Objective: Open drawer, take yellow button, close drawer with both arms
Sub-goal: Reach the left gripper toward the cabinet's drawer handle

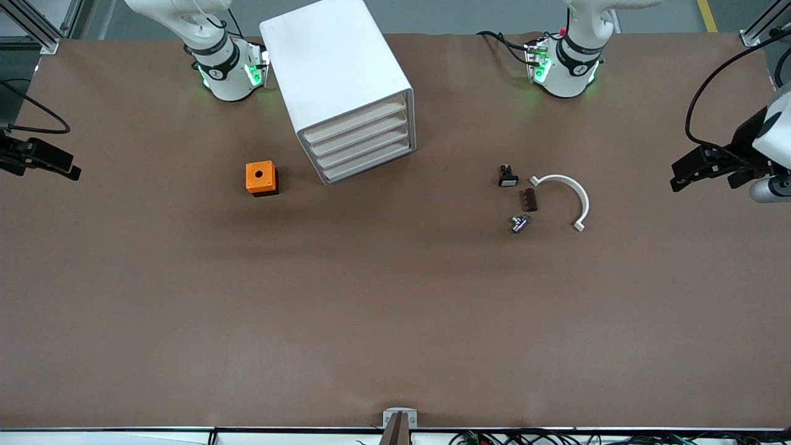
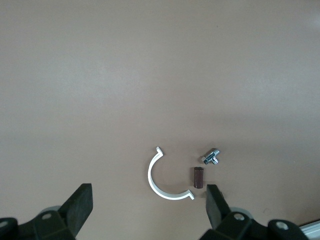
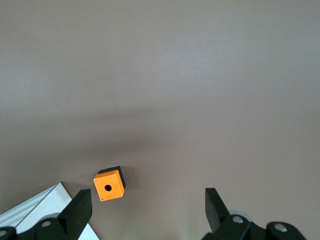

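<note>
While all 4 drawers point(image 1: 361, 143) sit shut, button unseen | left gripper point(image 1: 704, 165), right gripper point(image 1: 43, 162) wait at table point(image 1: 395, 309) ends, jaws wide, leaving cabinet point(image 1: 337, 74) approach free.

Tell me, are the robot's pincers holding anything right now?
No. The left pincer and the right pincer are both open and empty, each waiting at its own end of the table.
</note>
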### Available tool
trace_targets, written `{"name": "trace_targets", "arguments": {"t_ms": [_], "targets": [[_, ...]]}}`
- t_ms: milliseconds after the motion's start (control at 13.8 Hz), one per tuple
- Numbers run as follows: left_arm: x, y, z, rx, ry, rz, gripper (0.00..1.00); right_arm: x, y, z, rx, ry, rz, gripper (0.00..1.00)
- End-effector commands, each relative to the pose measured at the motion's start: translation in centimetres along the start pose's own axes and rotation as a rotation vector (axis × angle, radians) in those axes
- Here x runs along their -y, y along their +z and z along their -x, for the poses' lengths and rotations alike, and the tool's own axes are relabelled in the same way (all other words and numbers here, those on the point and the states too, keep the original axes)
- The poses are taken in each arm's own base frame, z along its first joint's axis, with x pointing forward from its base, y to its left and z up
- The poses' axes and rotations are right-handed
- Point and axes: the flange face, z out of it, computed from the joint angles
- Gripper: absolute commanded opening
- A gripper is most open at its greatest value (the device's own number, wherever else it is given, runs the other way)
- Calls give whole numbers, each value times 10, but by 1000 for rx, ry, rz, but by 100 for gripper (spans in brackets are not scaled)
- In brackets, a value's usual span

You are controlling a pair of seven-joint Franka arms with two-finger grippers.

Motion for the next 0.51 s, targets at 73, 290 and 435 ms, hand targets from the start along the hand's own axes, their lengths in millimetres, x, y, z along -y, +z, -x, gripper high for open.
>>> {"name": "trace_targets", "arguments": {"t_ms": [73, 290, 435], "targets": [[3, -5, 0, -6, 18, -11, 100, 3, -4, -1, -7, -14, 19, 100], [-1, -6, 2, -4, 38, -8, 100, 2, -4, -2, -8, -12, 19, 100], [-13, 0, 5, 23, 62, -7, 100, 5, -3, -2, -8, -17, 19, 100]]}}
